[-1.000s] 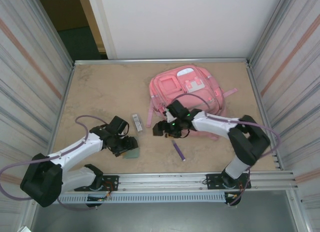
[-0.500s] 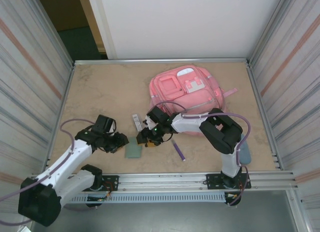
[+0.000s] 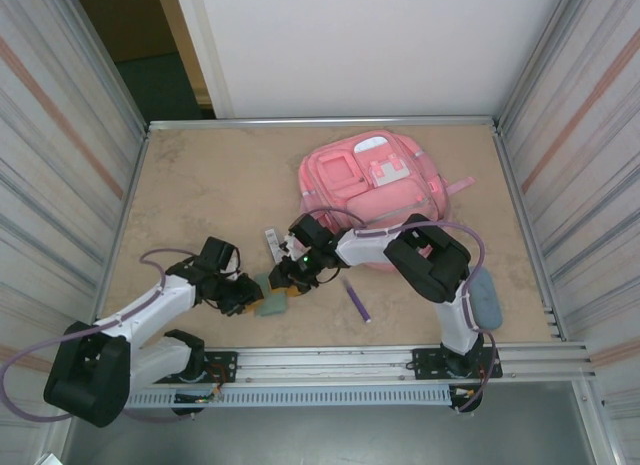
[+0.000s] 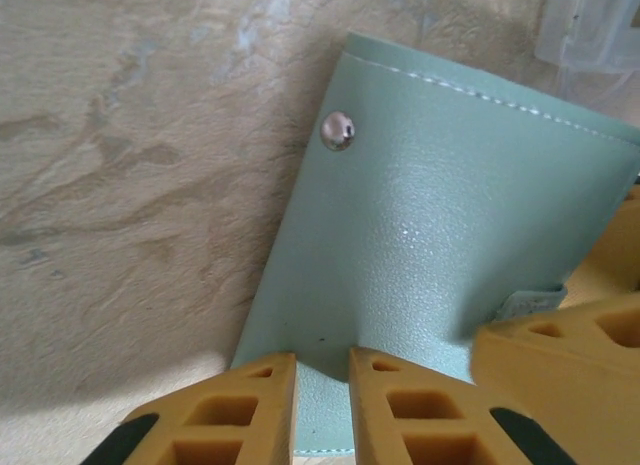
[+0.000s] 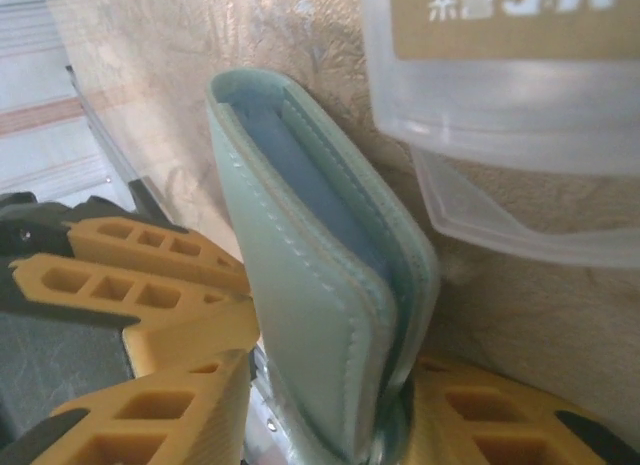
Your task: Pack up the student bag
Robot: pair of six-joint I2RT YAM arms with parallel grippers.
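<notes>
On my top feed the bag (image 3: 372, 185) lies flat at the far middle of the table (image 3: 200, 185), front pockets up, well apart from the 2 arm bases. Both arms meet in front of it, at a green wallet (image 3: 268, 303) near the table's front edge.

The right gripper (image 3: 285, 282) reaches in from the bag's side. In its wrist view the wallet (image 5: 320, 315) stands tilted on its edge, fold up, and the 2 yellow fingers (image 5: 150, 420) are closing on it, 1 on each face. A clear case (image 5: 500, 85) lies just beside the wallet. On the top view this case (image 3: 272, 247) sits between the wallet and the bag's left corner.

The left gripper (image 3: 245, 293) comes in from the other side. Its wrist view shows the wallet's pebbled face and a metal stud (image 4: 338, 130). Its fingers (image 4: 215, 410) are nearly together, with a thin strip of green in the gap — I can't tell whether they pinch that edge or only rest against it.

A purple pen (image 3: 357, 300) lies on the table just right of the grippers — apart from the bag.
</notes>
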